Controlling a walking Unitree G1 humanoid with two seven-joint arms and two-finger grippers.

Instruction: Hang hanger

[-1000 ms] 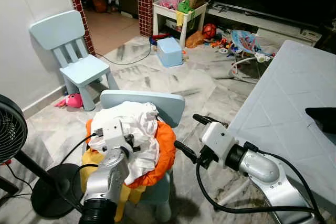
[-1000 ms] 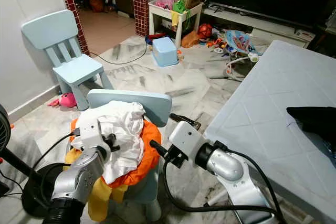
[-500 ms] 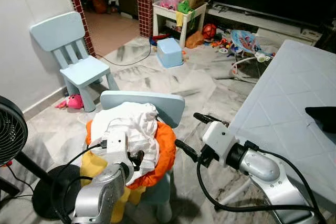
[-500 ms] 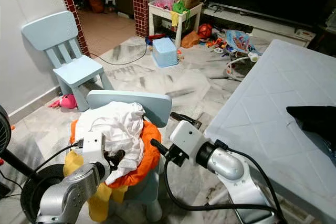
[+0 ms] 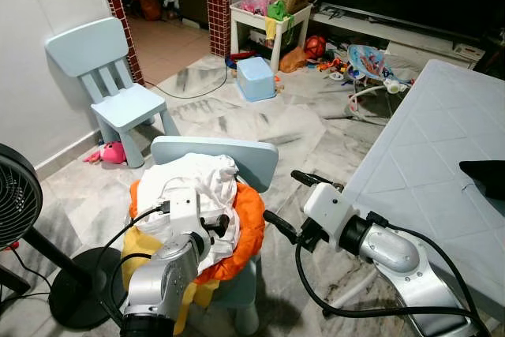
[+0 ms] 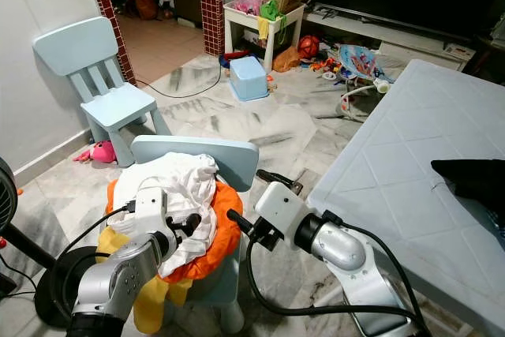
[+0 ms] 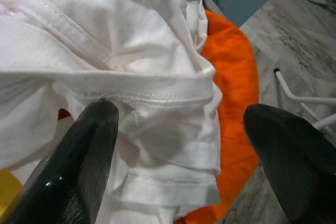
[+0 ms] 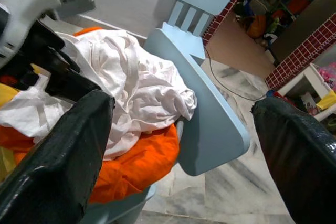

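In the left eye view, a small blue chair (image 5: 237, 165) is standing on the marble floor (image 5: 260, 120), carrying a heap of clothes: a white shirt (image 5: 201, 187) is lying on top of an orange cloth (image 5: 251, 226), and a yellow cloth (image 5: 142, 246) is hanging off the chair's seat on the side nearest the fan (image 5: 20, 195). The left gripper (image 5: 217, 226) is resting over the white shirt, its fingers apart. The right gripper (image 5: 288, 204) is hovering just beside the chair, on the side towards the worktop (image 5: 426, 171), its fingers spread wide and holding nothing. A second chair (image 5: 106, 84) is standing against the wall beyond the first. No hanger can be made out among the clothes on the chair.

In the right eye view, the same chair (image 6: 217, 155) is sitting between the two arms, and the white shirt (image 6: 177, 183) is bunching against the chair's backrest.

In the left wrist view, the two black fingers (image 7: 79, 161) are standing well apart, pointing down at the hem of the white shirt (image 7: 131, 87); the orange cloth (image 7: 231, 98) is showing under it, towards the chair's edge.

In the right wrist view, the fingers (image 8: 58, 161) are also wide apart, framing the chair (image 8: 210, 124) with the shirt (image 8: 136, 85) and the orange cloth (image 8: 126, 166) on its seat.
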